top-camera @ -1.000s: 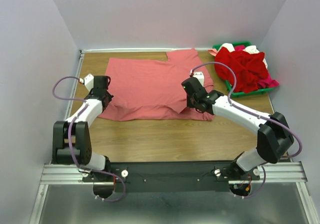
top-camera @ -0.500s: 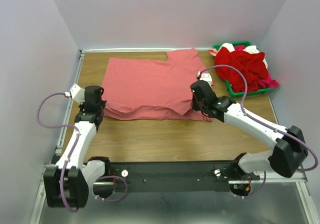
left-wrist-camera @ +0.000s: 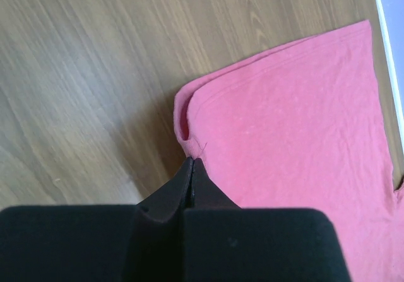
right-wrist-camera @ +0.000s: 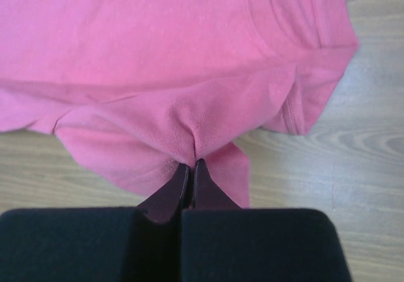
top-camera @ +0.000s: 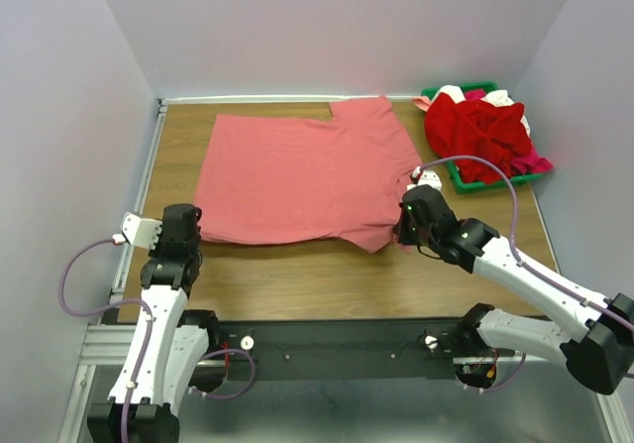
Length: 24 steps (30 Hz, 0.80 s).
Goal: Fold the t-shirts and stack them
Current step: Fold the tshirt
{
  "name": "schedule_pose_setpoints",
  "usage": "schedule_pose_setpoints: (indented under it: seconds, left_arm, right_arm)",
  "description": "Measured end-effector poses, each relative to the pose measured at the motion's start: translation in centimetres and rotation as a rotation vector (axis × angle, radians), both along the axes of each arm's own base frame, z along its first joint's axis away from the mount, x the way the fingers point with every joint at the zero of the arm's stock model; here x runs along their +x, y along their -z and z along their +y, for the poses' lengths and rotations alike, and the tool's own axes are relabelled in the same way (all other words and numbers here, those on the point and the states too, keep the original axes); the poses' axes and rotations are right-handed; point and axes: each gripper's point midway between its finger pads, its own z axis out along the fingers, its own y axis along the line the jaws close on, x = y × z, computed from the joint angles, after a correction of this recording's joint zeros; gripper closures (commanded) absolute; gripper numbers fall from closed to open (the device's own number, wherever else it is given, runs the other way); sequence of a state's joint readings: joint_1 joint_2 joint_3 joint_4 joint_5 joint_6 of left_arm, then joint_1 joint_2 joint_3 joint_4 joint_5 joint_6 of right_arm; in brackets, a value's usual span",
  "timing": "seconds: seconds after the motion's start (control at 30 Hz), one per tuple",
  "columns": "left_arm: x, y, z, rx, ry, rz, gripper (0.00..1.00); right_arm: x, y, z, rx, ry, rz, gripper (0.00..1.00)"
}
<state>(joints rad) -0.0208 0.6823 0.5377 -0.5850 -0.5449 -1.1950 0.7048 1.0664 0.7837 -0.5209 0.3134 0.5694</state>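
A pink t-shirt (top-camera: 302,175) lies spread on the wooden table. My left gripper (top-camera: 190,227) is shut on its near left corner; in the left wrist view (left-wrist-camera: 192,161) the tips pinch the folded hem of the pink t-shirt (left-wrist-camera: 284,124). My right gripper (top-camera: 406,227) is shut on the shirt's near right edge; in the right wrist view (right-wrist-camera: 190,163) the cloth of the pink t-shirt (right-wrist-camera: 177,61) bunches into the closed tips. A sleeve (right-wrist-camera: 315,86) hangs beside them.
A green bin (top-camera: 490,177) at the back right holds a heap of red and white shirts (top-camera: 480,126). Bare wooden table (top-camera: 317,275) lies between the shirt and the arm bases. Walls close in on the left, right and back.
Both grippers have pulled back toward the near edge with the shirt's edge, drawing the folded-over layer toward me so the shirt lies flatter and longer.
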Motion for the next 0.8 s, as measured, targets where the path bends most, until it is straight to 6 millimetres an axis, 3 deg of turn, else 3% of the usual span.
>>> schedule_pose_setpoints:
  seconds: [0.2,0.4,0.5,0.8]
  left_arm:
    - [-0.7,0.1,-0.1,-0.008,0.000,-0.032,1.00]
    - [0.0,-0.8,-0.1,0.009,0.020,-0.038,1.00]
    - [1.0,-1.6,-0.1,0.021,0.031,-0.047,1.00]
    - [5.4,-1.5,-0.3,0.053,0.075,0.014,1.00]
  right_arm:
    - [-1.4,0.4,0.2,0.038,-0.034,0.028,1.00]
    - [-1.3,0.2,0.3,0.036,-0.037,0.033,1.00]
    - [-0.5,-0.5,0.7,0.029,-0.024,0.024,1.00]
    - [4.0,-2.0,1.8,-0.054,0.053,-0.014,1.00]
